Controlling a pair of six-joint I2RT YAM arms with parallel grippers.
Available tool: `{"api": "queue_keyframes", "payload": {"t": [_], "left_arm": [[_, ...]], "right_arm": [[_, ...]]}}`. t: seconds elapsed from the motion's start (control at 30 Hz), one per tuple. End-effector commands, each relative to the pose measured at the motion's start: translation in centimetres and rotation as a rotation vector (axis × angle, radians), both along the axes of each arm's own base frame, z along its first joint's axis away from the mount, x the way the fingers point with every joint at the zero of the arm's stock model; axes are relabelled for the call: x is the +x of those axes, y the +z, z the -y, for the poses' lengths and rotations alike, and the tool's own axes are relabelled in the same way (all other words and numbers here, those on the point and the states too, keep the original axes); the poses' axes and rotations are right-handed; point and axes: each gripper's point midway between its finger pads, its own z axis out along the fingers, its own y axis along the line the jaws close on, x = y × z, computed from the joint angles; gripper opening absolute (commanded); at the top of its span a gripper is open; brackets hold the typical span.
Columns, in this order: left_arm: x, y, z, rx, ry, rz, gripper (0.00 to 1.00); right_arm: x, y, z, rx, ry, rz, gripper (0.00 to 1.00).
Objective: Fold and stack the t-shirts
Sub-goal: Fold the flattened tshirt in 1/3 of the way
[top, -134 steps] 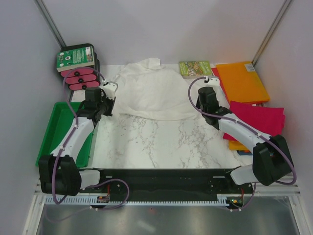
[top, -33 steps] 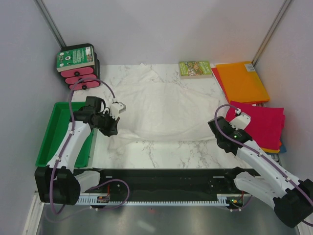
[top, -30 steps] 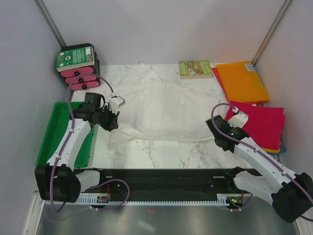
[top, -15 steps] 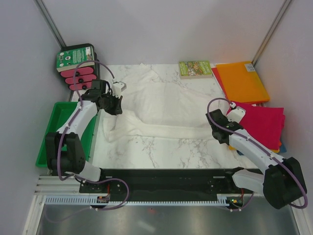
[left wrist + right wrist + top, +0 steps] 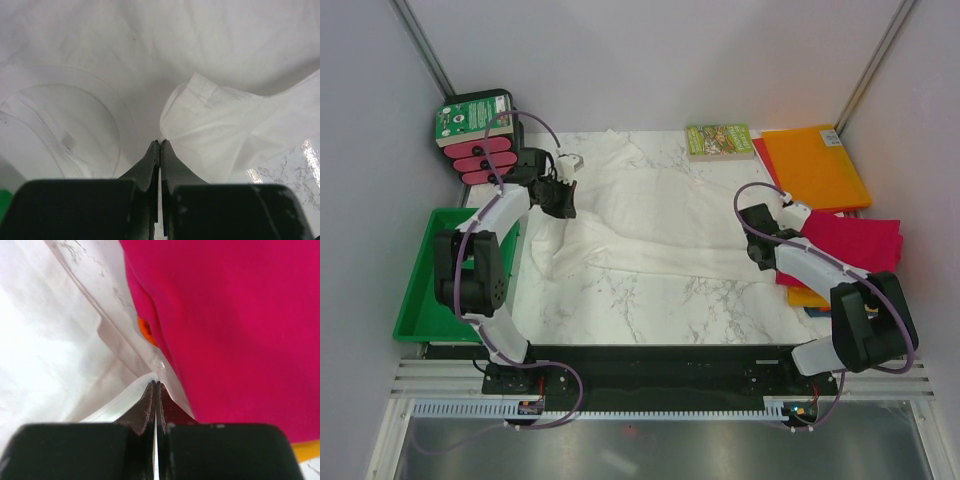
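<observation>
White t-shirt (image 5: 650,215) lies spread across the marble counter (image 5: 660,305), held at both sides. A second ago both arms were drawn back toward their bases. Now both have reached farther out, and the shirt's near hem has gone with them, so a wider strip of bare marble lies between that hem and the black base rail. Only the near left corner of the cloth (image 5: 542,268) hangs back, just beside the green tray (image 5: 420,290).

On the right, the right jaws are pressed together on a thin white edge of the shirt (image 5: 125,392). They are close against the left edge of the folded magenta t-shirt (image 5: 850,245), with almost no room on that side. The right wrist view shows a sliver of orange cloth (image 5: 145,329) under the magenta t-shirt (image 5: 240,315). From above, orange (image 5: 805,297) and a bit of blue (image 5: 817,312) show at the pile's near edge.

On the left, farther out, the left jaws are also shut tight, pinching white cloth where it bunches up between the collar (image 5: 65,115) and a sleeve (image 5: 200,100). They are past the tray's far end, near the black and pink stack (image 5: 480,150) in the corner.

At the far side, the shirt's tip (image 5: 620,140) reaches the counter's far edge. A small book (image 5: 719,139) sits just right of it, apart from the cloth, and the orange t-shirt (image 5: 815,165) fills the far right corner.
</observation>
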Motion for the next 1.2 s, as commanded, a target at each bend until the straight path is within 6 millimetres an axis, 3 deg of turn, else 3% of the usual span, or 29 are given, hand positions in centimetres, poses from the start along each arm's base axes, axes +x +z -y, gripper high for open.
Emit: {"api": "queue_keyframes", "payload": {"t": [0.0, 0.17, 0.43, 0.53, 0.57, 0.6, 0.63, 0.67, 0.77, 0.87, 0.93, 1.0, 1.03, 1.07, 1.17], "left_arm": [[2.8, 0.5, -0.1, -0.005, 0.040, 0.044, 0.02], [3.3, -0.7, -0.1, -0.004, 0.042, 0.025, 0.02], [4.2, -1.2, -0.1, 0.008, 0.039, 0.024, 0.02], [4.7, -0.7, -0.3, 0.016, 0.058, 0.037, 0.17], [4.7, -0.3, -0.4, 0.014, 0.065, 0.044, 0.21], [5.0, 0.2, -0.4, 0.010, 0.076, 0.058, 0.31], [5.3, 1.2, -0.6, 0.017, 0.094, 0.085, 0.35], [5.6, 1.8, -0.9, 0.024, 0.111, 0.108, 0.38], [6.2, 4.2, -1.8, 0.044, 0.166, 0.184, 0.48], [5.7, 5.8, -2.1, 0.044, 0.195, 0.215, 0.52], [4.5, 5.5, -2.0, 0.029, 0.196, 0.199, 0.49], [2.6, 6.1, -1.1, -0.008, 0.158, 0.181, 0.44], [1.5, 5.4, -1.0, -0.016, 0.149, 0.147, 0.42], [0.1, 4.9, -0.5, -0.034, 0.129, 0.101, 0.39], [-2.8, 4.0, -0.1, -0.049, 0.094, 0.038, 0.33]], "right_arm": [[3.6, 1.4, -0.4, -0.001, 0.006, 0.069, 0.00], [4.7, 0.4, -0.7, 0.008, 0.003, 0.051, 0.00], [4.3, -2.2, -1.0, 0.026, 0.004, -0.011, 0.00], [4.6, -2.1, -1.5, 0.036, 0.041, -0.023, 0.19], [4.8, -1.9, -1.7, 0.039, 0.058, -0.015, 0.31], [5.3, -0.8, -2.0, 0.046, 0.071, 0.029, 0.37], [5.4, -0.3, -2.0, 0.036, 0.090, 0.037, 0.44], [5.6, 0.4, -2.2, 0.037, 0.100, 0.056, 0.61], [6.0, 2.9, -2.3, 0.008, 0.107, 0.105, 0.89], [5.9, 4.7, -3.3, 0.007, 0.143, 0.133, 0.97], [5.7, 5.7, -4.7, 0.027, 0.199, 0.154, 0.95], [5.4, 6.0, -7.6, 0.073, 0.302, 0.164, 0.72], [5.1, 5.7, -8.3, 0.082, 0.332, 0.160, 0.60], [4.6, 5.6, -9.7, 0.090, 0.374, 0.158, 0.36], [3.8, 3.6, -12.0, 0.149, 0.451, 0.120, 0.03]]}}
